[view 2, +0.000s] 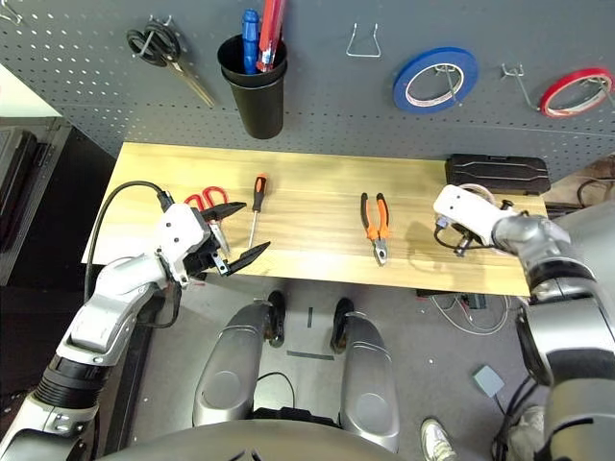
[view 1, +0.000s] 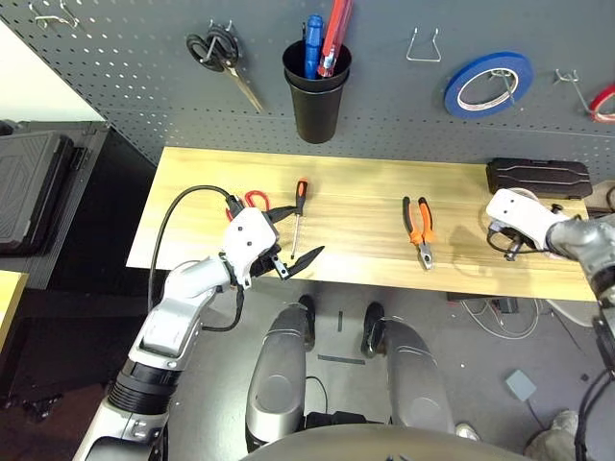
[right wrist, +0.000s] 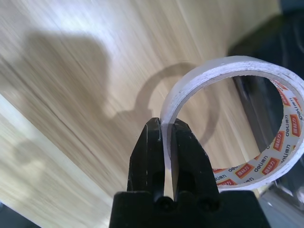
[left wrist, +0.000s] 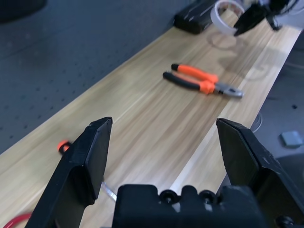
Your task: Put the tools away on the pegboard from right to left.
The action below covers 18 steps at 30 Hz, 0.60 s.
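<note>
My right gripper (right wrist: 167, 128) is shut on the rim of the white tape roll (right wrist: 237, 71) and holds it just above the right end of the table (view 1: 365, 254), where it casts a ring shadow. The orange-and-black pliers (view 1: 419, 229) lie right of centre. The slim screwdriver (view 1: 300, 197) lies left of centre, with the red-handled scissors (view 1: 252, 200) beside it. My left gripper (view 1: 296, 235) hangs open over the table's front edge near the screwdriver tip, nothing between its fingers. The pegboard (view 1: 404, 106) rises behind the table.
On the pegboard hang black-handled scissors (view 1: 216, 53), a black cup (view 1: 316, 91) with pens, an empty wire hook (view 1: 423, 46), a blue tape roll (view 1: 487, 84) and a red tape roll (view 1: 605, 101). A black case (view 1: 538, 178) lies at the table's back right.
</note>
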Each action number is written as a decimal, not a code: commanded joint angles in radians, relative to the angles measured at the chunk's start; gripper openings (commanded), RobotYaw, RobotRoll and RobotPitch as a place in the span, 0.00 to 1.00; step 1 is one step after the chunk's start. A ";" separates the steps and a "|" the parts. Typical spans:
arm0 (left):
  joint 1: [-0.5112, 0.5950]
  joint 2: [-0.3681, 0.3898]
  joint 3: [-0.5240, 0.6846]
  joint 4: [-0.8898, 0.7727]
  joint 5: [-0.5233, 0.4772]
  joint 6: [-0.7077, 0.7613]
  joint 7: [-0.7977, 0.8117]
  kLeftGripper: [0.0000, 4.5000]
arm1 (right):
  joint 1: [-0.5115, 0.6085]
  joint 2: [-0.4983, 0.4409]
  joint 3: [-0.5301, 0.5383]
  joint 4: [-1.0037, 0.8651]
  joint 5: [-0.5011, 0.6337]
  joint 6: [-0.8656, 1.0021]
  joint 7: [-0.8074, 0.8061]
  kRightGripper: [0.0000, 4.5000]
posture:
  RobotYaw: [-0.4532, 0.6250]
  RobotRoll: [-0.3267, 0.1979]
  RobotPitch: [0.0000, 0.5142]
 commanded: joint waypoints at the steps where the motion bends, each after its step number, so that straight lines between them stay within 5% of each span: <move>1: 0.015 -0.009 0.027 -0.091 -0.087 0.021 -0.020 1.00 | 0.131 -0.010 -0.061 -0.103 0.062 -0.073 -0.082 0.01 | 0.64 0.62 0.52; 9: -0.022 -0.023 0.072 -0.228 -0.241 0.119 -0.005 1.00 | 0.314 -0.005 -0.130 -0.259 0.101 -0.154 -0.229 0.01 | 0.63 0.62 0.48; 18: -0.073 -0.022 0.060 -0.285 -0.295 0.152 -0.012 1.00 | 0.332 -0.026 -0.148 -0.271 0.063 -0.347 -0.416 0.01 | 0.62 0.62 0.46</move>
